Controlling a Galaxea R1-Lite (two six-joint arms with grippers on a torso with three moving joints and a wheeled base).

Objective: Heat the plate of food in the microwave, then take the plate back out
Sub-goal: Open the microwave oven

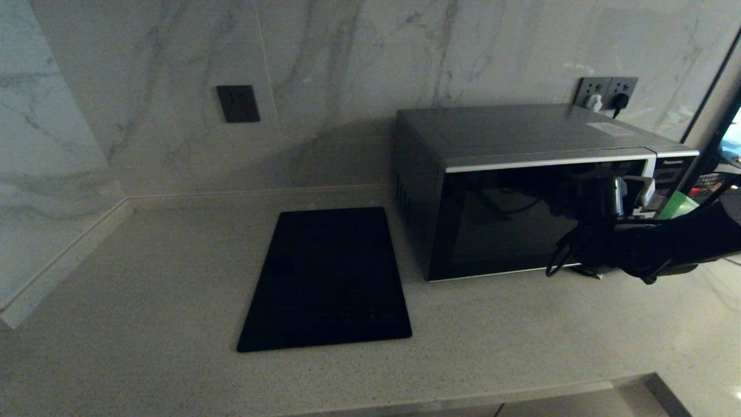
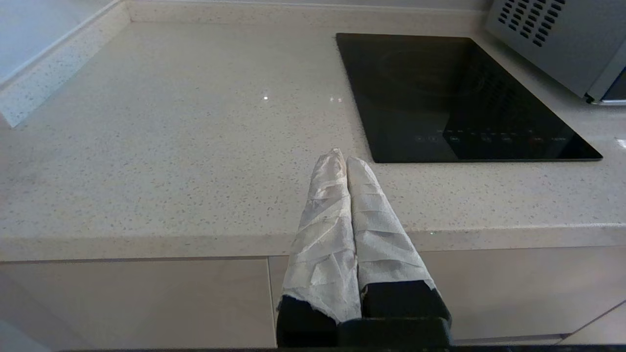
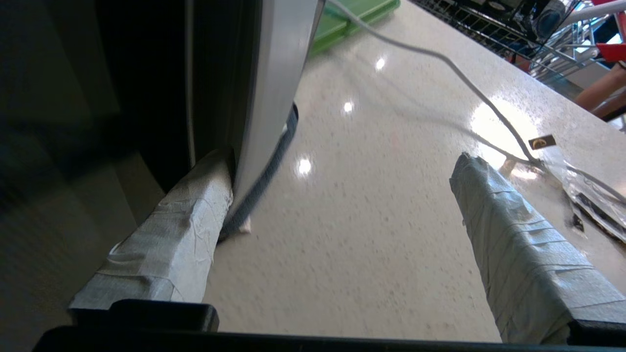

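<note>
The microwave [image 1: 521, 174] stands at the back right of the counter, and its dark glass door looks closed. My right gripper [image 1: 631, 197] is at the microwave's front right corner, low by the counter, and it is open wide. In the right wrist view the right gripper [image 3: 340, 161] has one taped finger [image 3: 186, 230] against the curved silver strip [image 3: 274, 73], and the other finger [image 3: 513, 234] is out over bare counter. Nothing sits between them. The plate of food is out of view. My left gripper [image 2: 345, 156] is shut and empty, hanging at the counter's front edge.
A flat black panel [image 1: 330, 278] lies on the counter left of the microwave. A green board [image 3: 352, 19] lies beyond the microwave's right side. A white cable [image 3: 440, 58] trails across the counter there. Wall sockets [image 1: 605, 92] sit behind the microwave.
</note>
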